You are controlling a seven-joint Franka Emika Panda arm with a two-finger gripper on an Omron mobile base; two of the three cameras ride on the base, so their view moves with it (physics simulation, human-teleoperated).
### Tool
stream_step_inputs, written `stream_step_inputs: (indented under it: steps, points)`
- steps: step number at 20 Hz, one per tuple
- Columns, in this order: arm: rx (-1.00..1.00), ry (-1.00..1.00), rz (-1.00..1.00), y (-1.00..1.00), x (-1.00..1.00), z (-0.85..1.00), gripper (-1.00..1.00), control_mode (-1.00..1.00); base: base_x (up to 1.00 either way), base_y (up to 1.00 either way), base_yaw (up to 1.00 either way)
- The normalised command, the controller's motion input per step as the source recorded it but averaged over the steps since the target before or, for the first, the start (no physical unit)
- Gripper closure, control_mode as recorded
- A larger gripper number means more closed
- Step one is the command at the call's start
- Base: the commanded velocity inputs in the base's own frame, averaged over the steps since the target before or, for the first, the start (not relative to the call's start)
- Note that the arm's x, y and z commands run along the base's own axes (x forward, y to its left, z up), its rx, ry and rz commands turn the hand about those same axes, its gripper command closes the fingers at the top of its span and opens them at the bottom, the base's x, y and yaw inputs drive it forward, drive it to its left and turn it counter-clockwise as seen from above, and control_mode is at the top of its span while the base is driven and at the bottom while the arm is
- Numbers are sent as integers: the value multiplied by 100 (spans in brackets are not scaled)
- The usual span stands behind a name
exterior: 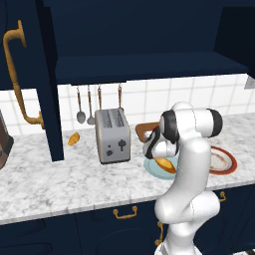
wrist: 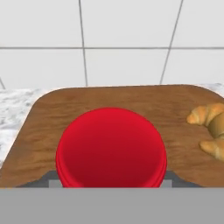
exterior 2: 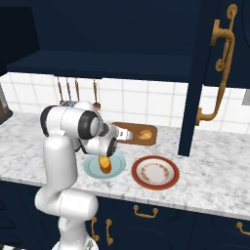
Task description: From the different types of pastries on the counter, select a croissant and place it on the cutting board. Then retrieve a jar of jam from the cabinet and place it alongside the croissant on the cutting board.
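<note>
Gripper (exterior 2: 131, 135) reaching out tilted downward over the near-left part of the cutting board (exterior 2: 151, 140), pinching a jar of jam (wrist: 111, 148) by its sides, with a dark fingertip (wrist: 43, 178) showing at each flank of the red lid. Jar seen lid-on in the hand view, its axis running along the line of the fingers toward the tiled wall (wrist: 122, 39); whether its base touches the board cannot be told. Croissant (exterior 2: 144, 135) lying flat on the board's right half, apart from the jar, curved like a crescent with both tips toward the jar in the hand view and its long axis running roughly from the wall side to the near side. Board lying on the counter (exterior: 50, 184) just behind a light-blue plate (exterior 2: 92, 168) carrying an orange loaf-shaped pastry (exterior 2: 105, 164); red-rimmed plate (exterior 2: 156, 173) beside it. Toaster (exterior: 112, 135) left of the board; small orange pastry (exterior: 73, 139) further left, near the open cabinet door (exterior: 30, 74).
</note>
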Motion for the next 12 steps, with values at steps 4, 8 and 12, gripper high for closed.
stream_step_inputs:
  steps: [4, 8, 12]
  points:
    - [0, -2, 0, 0, 30, -21, 100, -100, 0, 0, 0]
    - [0, -1, 0, 0, 32, -22, 100, -100, 0, 0, 0]
    - [0, -1, 0, 0, 34, -21, 100, -100, 0, 0, 0]
